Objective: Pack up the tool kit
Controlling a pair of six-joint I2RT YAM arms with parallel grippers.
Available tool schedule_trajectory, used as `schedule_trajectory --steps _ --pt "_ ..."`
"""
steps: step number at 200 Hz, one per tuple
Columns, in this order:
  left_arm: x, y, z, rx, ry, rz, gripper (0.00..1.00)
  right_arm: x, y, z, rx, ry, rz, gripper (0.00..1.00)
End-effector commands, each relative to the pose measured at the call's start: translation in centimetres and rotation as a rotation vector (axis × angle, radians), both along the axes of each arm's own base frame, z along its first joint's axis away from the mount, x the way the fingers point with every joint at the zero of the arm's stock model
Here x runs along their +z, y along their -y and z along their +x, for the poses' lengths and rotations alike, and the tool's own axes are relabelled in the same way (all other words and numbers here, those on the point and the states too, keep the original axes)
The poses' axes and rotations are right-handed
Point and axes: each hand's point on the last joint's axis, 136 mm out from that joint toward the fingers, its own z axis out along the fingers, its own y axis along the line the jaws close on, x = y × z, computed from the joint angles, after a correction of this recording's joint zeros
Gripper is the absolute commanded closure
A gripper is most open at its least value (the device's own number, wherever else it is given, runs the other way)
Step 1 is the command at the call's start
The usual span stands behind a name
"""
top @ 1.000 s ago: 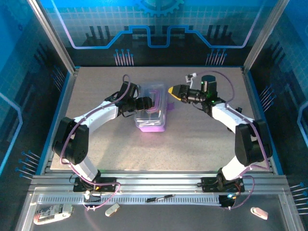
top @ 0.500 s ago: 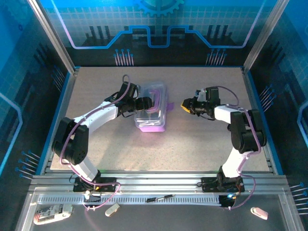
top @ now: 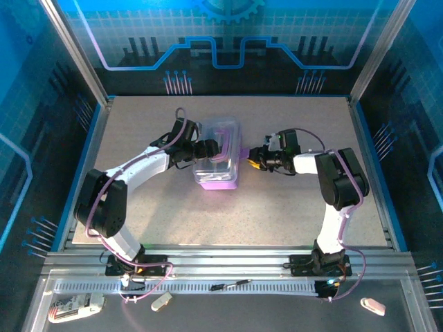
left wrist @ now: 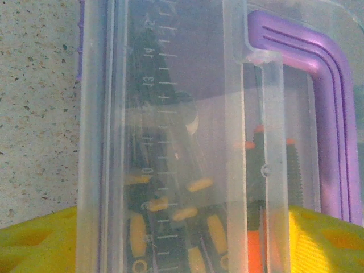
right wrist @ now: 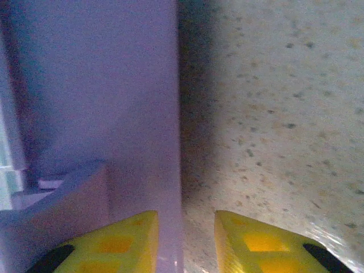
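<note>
The tool kit case [top: 219, 170] lies mid-table, purple base under a clear lid [left wrist: 170, 85] with a purple handle [left wrist: 333, 119]. Through the lid I see several black-and-yellow and orange screwdrivers [left wrist: 187, 215] packed inside. My left gripper [top: 206, 149] reaches in from the left. Its yellow fingers [left wrist: 34, 242] stand wide apart, pressed against both sides of the lid's raised section. My right gripper [top: 253, 162] sits low at the case's right side. It is open, and the edge of the purple wall [right wrist: 96, 85] runs between its fingers [right wrist: 250, 242]; the left finger is against that wall.
A loose black screwdriver [top: 232, 283] lies on the front ledge, with white objects [top: 76, 304] [top: 161, 301] [top: 372, 304] below it. Blue walls and metal posts ring the table [top: 297, 200], which is bare speckled surface to the right of and in front of the case.
The right gripper left the case's upper right corner, swung out to the right, then came down low against the case's right side. The left arm and the case stayed put.
</note>
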Motion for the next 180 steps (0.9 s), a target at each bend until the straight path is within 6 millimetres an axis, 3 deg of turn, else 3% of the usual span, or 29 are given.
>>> schedule_trajectory --steps 1,180 --pt "-8.4 -2.7 -5.8 0.007 -0.306 0.144 0.29 2.1 -1.3 0.8 0.031 0.059 0.056 0.67" --pt "-8.7 -2.7 -6.3 0.004 -0.311 0.092 0.29 7.9 -3.3 0.1 0.097 0.169 0.241 0.59"
